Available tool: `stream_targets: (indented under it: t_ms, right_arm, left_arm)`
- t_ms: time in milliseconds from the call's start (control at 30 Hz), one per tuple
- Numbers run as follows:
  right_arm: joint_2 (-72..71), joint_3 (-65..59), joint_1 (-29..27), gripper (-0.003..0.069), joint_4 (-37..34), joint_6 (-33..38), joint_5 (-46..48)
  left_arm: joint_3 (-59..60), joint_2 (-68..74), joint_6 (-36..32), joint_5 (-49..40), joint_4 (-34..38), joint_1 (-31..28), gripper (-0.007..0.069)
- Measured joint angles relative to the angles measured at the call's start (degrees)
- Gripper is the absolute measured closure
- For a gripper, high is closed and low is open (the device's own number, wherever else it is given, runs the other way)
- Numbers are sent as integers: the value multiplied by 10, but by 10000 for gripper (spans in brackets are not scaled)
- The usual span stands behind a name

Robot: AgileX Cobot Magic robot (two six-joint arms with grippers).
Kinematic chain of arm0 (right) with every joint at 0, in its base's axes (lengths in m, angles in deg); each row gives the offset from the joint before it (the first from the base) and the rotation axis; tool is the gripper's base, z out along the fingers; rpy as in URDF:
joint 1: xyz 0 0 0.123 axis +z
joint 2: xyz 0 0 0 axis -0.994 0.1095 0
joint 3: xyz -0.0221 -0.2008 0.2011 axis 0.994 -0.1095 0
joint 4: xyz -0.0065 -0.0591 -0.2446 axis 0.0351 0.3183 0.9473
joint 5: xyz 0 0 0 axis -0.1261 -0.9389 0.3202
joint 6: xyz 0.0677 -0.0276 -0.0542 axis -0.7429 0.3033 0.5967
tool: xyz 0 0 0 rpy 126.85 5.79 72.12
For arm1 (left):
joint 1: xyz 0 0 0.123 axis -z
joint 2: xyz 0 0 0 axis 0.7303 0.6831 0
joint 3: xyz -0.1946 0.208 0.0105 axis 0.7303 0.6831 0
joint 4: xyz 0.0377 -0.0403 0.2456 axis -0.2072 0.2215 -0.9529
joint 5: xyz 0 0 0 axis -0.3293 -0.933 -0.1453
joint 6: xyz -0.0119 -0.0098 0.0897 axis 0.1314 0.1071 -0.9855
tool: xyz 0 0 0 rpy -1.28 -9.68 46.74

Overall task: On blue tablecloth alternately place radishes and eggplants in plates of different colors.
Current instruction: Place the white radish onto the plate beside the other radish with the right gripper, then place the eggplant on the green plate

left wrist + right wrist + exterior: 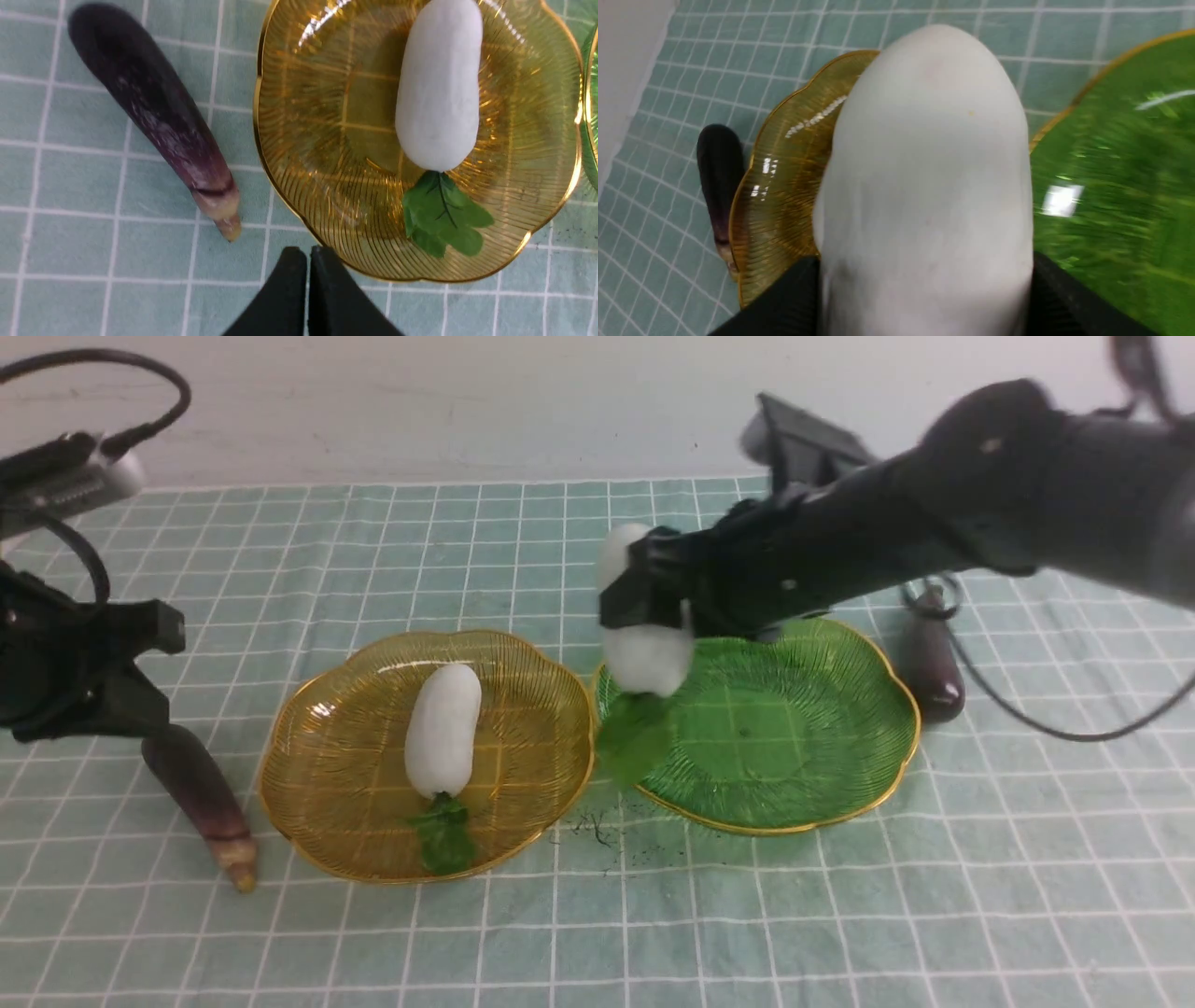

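On the blue tablecloth [840, 915] stand an amber plate [345, 775] and a green plate [803, 737]. One radish [443, 728] lies in the amber plate [327, 140], leaves toward me. My right gripper [644, 607] is shut on a second radish [646, 658], held above the green plate's left rim; that radish [929, 186] fills the right wrist view. A tan-tipped eggplant [201, 793] lies left of the amber plate. My left gripper [140, 709] hovers over its upper end, shut and empty [308, 261]. A dark eggplant [934, 663] lies right of the green plate.
A black cable [1027, 709] trails over the cloth at the right beside the dark eggplant. Dark specks [597, 831] mark the cloth between the two plates. A pale wall [467, 411] runs behind the cloth's far edge.
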Motion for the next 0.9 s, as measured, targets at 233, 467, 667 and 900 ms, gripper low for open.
stream_targets:
  t_ms: [233,467,667,900]
  right_arm:
    - [146,138,33,183,-2,-2,42]
    - [198,209,34,125,3,-30,81]
    - [195,214,20,9,27,-32,131]
    - [115,230,-54,141,77,-26,272]
  left_arm:
    - [38,-4,-51,-1,46,-12,631]
    - [39,-5,-54,1,47,-12,631]
    - [39,-7,-49,30,47,-12,631]
    - [39,-7,-1,88,17,-12,622]
